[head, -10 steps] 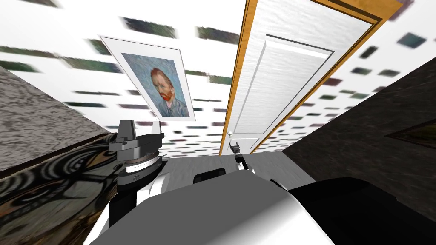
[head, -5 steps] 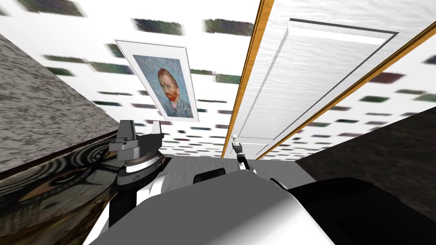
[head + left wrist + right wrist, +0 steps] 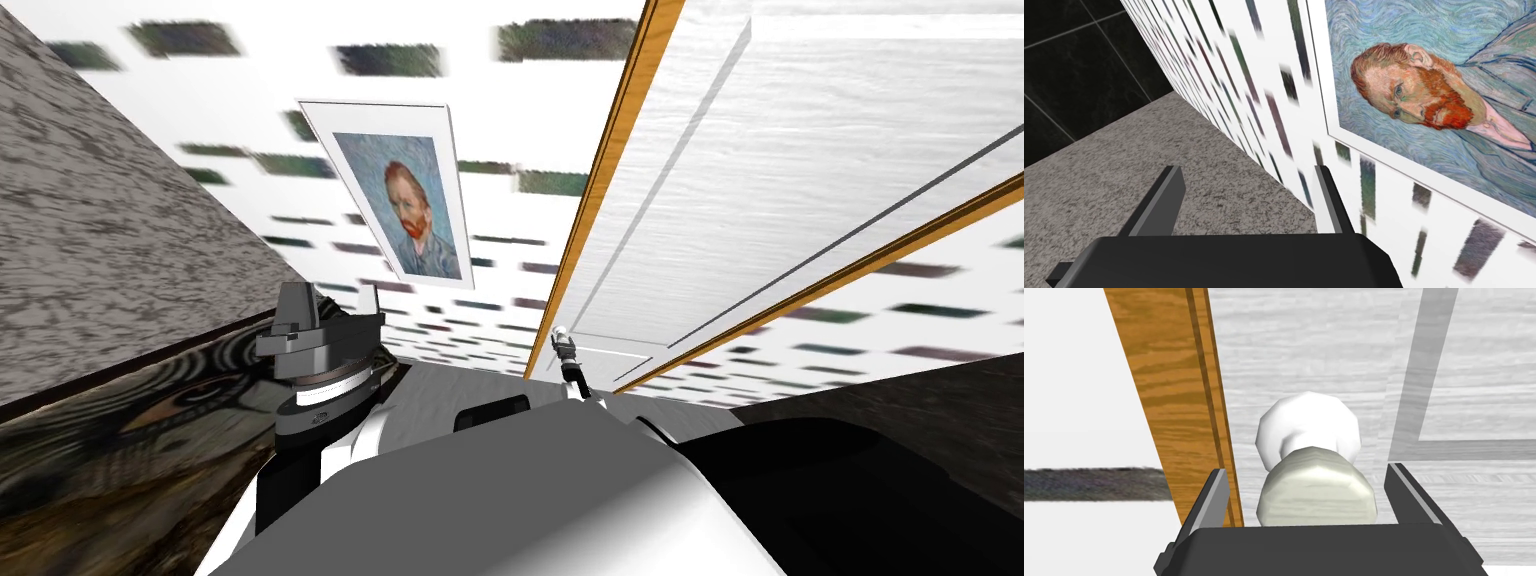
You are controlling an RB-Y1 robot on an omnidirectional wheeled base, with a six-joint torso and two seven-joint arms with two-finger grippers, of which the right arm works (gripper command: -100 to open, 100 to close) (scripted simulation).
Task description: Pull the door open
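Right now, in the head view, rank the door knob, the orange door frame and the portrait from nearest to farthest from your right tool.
1. Door knob: between the right tool's open fingers, gaps either side.
2. Orange door frame: just left of the knob.
3. Portrait: on the wall farther left, beyond the frame.

The left gripper (image 3: 1248, 171) and right gripper (image 3: 1306, 469) have thin grey blade fingers (image 3: 1160, 204) on dark boxes
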